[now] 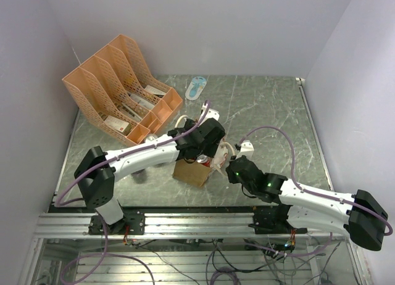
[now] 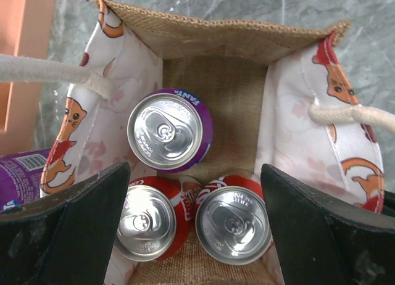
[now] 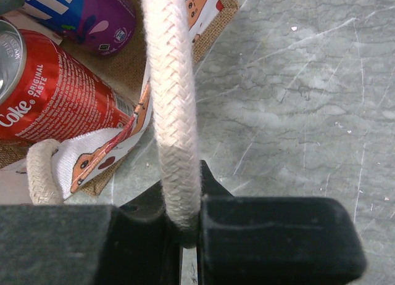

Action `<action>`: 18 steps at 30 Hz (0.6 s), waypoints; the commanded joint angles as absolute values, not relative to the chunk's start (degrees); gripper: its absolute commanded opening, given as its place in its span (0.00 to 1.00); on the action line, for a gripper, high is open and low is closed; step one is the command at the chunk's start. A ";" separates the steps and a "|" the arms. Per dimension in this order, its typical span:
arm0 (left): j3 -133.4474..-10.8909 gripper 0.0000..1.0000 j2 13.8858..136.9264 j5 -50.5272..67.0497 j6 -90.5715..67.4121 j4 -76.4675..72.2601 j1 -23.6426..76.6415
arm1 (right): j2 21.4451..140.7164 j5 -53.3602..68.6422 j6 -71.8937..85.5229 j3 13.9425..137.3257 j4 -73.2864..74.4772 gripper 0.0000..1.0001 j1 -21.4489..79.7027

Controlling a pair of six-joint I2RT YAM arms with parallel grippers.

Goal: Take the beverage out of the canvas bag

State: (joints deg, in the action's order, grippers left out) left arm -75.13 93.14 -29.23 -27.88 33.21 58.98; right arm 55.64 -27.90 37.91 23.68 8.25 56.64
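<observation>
left pincer (image 2: 197, 232) spread, cans (image 2: 170, 132) below, inside canvas bag (image 2: 216, 35)

Purple Fanta can (image 2: 170, 131), two red cans (image 2: 233, 223) upright in canvas bag (image 2: 216, 32)

Grey-green marbled table (image 1: 271, 112), orange file rack (image 1: 117, 87) at far left, small blue-white item (image 1: 196, 87) beside it, canvas bag (image 1: 190, 172) near front middle

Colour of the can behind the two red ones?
Purple can, best seen in the left wrist view.
</observation>
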 commanded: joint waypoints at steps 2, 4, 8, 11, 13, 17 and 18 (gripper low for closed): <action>-78.66 1.00 96.21 -36.31 -29.91 35.98 59.17 | 55.92 -29.57 37.71 23.82 10.46 0.05 56.79; -79.73 0.99 97.79 -37.87 -30.94 36.46 58.99 | 55.83 -29.53 37.64 23.73 10.46 0.05 56.81; -80.79 0.99 100.83 -38.43 -31.72 35.66 58.59 | 55.89 -29.53 37.73 23.75 10.46 0.05 56.84; -81.02 0.99 102.75 -40.06 -32.40 35.20 58.46 | 55.73 -29.62 37.78 23.71 10.55 0.05 56.90; -81.44 0.99 104.26 -41.29 -33.09 35.67 58.41 | 55.64 -29.65 37.80 23.65 10.55 0.05 56.92; -81.67 0.99 106.73 -42.63 -34.23 36.10 57.94 | 55.59 -29.65 37.79 23.63 10.50 0.05 56.92; -81.39 0.99 106.92 -42.56 -34.34 35.56 57.72 | 55.55 -29.68 37.79 23.59 10.52 0.05 56.89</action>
State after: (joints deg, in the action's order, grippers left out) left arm -79.50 105.49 -39.29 -32.21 35.81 58.50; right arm 55.70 -27.94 37.95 23.68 8.25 56.71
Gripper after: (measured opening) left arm 0.992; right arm 0.063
